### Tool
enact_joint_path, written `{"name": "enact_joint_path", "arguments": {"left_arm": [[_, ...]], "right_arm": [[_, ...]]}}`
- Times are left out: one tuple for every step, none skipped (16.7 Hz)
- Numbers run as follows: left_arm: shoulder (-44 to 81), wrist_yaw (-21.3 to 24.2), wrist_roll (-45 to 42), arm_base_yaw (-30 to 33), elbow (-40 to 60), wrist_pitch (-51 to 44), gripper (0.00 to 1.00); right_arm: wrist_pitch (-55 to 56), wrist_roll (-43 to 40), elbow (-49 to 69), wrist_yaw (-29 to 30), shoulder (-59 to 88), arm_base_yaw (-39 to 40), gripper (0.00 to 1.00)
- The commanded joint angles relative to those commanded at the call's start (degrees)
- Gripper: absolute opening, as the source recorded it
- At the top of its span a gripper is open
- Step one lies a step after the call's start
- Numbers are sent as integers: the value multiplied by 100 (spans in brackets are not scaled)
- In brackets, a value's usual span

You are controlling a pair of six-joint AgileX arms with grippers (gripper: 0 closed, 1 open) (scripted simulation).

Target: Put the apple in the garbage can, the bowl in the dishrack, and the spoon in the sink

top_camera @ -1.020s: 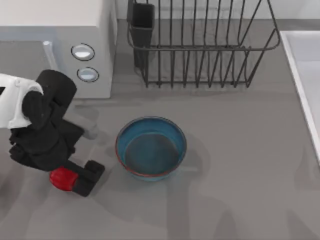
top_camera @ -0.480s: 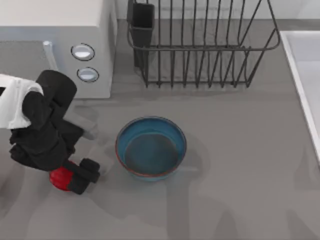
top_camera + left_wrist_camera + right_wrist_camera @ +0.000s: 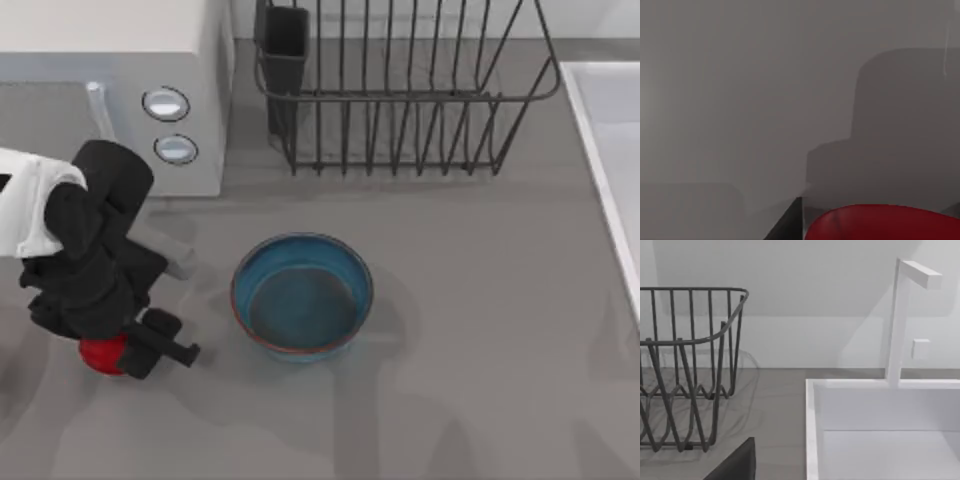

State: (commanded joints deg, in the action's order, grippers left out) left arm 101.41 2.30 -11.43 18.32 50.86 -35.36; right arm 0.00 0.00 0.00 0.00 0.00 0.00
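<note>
My left gripper (image 3: 132, 352) is low over the table's front left, shut on the red apple (image 3: 98, 356), which peeks out under the black wrist. In the left wrist view the apple (image 3: 885, 225) sits close up beside one dark finger (image 3: 790, 222). The blue bowl (image 3: 302, 295) stands upright and apart, to the right of that gripper. The wire dishrack (image 3: 410, 97) is at the back, also seen as the dishrack (image 3: 690, 341) from the right wrist. The pale sink (image 3: 592, 150) runs along the right edge. The spoon and the garbage can are out of view.
A white microwave (image 3: 110, 40) with two round knobs stands at the back left, just behind my left arm. A white faucet (image 3: 897, 325) rises behind the sink rim (image 3: 812, 430). Bare grey counter lies between the bowl and the sink.
The left gripper has closed in on the apple and shifted left with it; the apple is now farther left and more covered by the wrist. The bowl has stayed put.
</note>
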Motion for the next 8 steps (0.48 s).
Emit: {"name": "enact_joint_path", "arguments": {"left_arm": [[0,0,0,0,0,0,0],[0,0,0,0,0,0,0],[0,0,0,0,0,0,0],[0,0,0,0,0,0,0],[0,0,0,0,0,0,0],[0,0,0,0,0,0,0],[0,0,0,0,0,0,0],[0,0,0,0,0,0,0]], "right_arm": [[0,0,0,0,0,0,100],[0,0,0,0,0,0,100],[0,0,0,0,0,0,100],[0,0,0,0,0,0,100],[0,0,0,0,0,0,100],[0,0,0,0,0,0,100],[0,0,0,0,0,0,100],[0,0,0,0,0,0,100]]}}
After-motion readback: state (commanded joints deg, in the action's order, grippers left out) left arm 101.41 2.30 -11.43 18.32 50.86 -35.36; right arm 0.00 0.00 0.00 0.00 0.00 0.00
